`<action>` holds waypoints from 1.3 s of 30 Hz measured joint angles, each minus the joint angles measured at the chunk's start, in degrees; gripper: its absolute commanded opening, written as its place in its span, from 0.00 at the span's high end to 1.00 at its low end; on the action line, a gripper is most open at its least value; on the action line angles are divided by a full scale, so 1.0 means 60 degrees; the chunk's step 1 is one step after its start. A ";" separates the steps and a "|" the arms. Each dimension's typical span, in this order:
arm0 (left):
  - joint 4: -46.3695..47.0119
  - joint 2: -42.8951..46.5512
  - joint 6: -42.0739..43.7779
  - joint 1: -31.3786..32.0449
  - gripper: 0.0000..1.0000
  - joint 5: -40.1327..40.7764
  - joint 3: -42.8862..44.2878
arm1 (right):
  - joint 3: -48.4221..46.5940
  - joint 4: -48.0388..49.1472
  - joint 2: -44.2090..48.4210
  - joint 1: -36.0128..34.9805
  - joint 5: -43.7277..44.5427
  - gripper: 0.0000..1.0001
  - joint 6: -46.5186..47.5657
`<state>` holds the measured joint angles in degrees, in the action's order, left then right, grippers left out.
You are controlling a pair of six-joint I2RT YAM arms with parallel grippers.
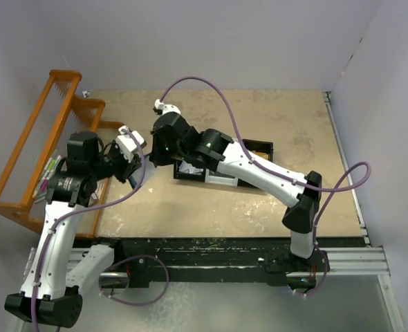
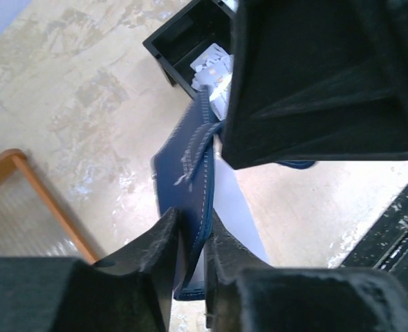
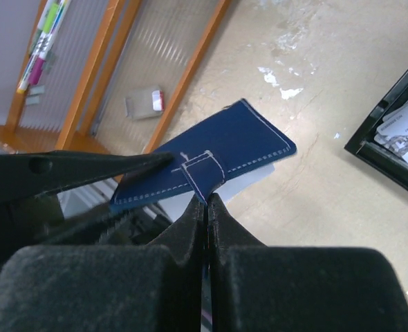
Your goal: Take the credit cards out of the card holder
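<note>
Over table (image 1: pixel 273 200): left end effector (image 2: pixel 192 227) pinches card holder (image 3: pixel 249 135) edge; right end effector (image 3: pixel 205 202), strap (image 3: pixel 202 173).

card holder (image 3: pixel 211 155) near edge hidden behind right hand (image 3: pixel 205 198), tray (image 3: pixel 377 158) cut off

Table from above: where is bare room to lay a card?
Bare table lies far right, behind the black tray, and along the near strip before it. Left-centre is crowded: left gripper and right gripper pinch the card holder beside the orange rack.
</note>
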<state>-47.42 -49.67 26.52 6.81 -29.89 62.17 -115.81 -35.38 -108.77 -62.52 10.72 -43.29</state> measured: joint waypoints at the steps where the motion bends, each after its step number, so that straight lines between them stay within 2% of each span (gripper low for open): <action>1: 0.0044 0.0029 0.0011 0.0000 0.90 0.0047 -0.0007 | 0.0084 -0.0004 0.0095 0.0015 -0.0091 1.00 -0.0018; 2: 0.0069 0.0055 0.0025 0.0000 0.97 0.0091 -0.0007 | 0.0219 -0.0004 0.0237 0.0029 -0.0233 1.00 -0.0026; 3: 0.0087 0.0073 0.0029 0.0000 1.00 0.0098 -0.0007 | 0.0310 0.0007 0.0342 0.0025 -0.0310 1.00 -0.0040; 14: -0.0623 -0.0397 0.0044 0.0055 1.00 -0.1096 0.0688 | 0.1439 0.0233 0.1497 0.0047 -0.1082 0.99 0.0175; 21: -0.1683 -0.1515 -0.0197 0.0051 1.00 -0.2426 0.1785 | 0.2412 0.0761 0.2401 0.0594 -0.2244 0.84 0.1202; 25: -0.1923 -0.2375 -0.0634 0.0047 1.00 -0.3348 0.2430 | 0.3548 0.1450 0.3570 0.1541 -0.3399 0.66 0.1683; 29: -0.2025 -0.2823 -0.1071 0.0036 1.00 -0.4058 0.2736 | 0.4062 0.1807 0.4452 0.2182 -0.4062 0.36 0.2065; 30: -0.2055 -0.2881 -0.1129 0.0036 1.00 -0.4226 0.2798 | 0.4098 0.1887 0.4626 0.2229 -0.4244 0.32 0.2255; 34: -0.2215 -0.3049 -0.1530 0.0029 1.00 -0.5093 0.3151 | 0.4827 0.2539 0.5410 0.2371 -0.5020 0.28 0.2761; 39: -0.2022 -0.3177 -0.2517 0.0029 1.00 -0.6342 0.3650 | 0.7227 0.3931 0.6725 0.3071 -0.6492 0.27 0.3005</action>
<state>-59.55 -68.73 11.42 6.98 -67.94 84.07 -72.44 -11.79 -68.42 -44.10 -28.23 -25.26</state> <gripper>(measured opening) 0.016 0.727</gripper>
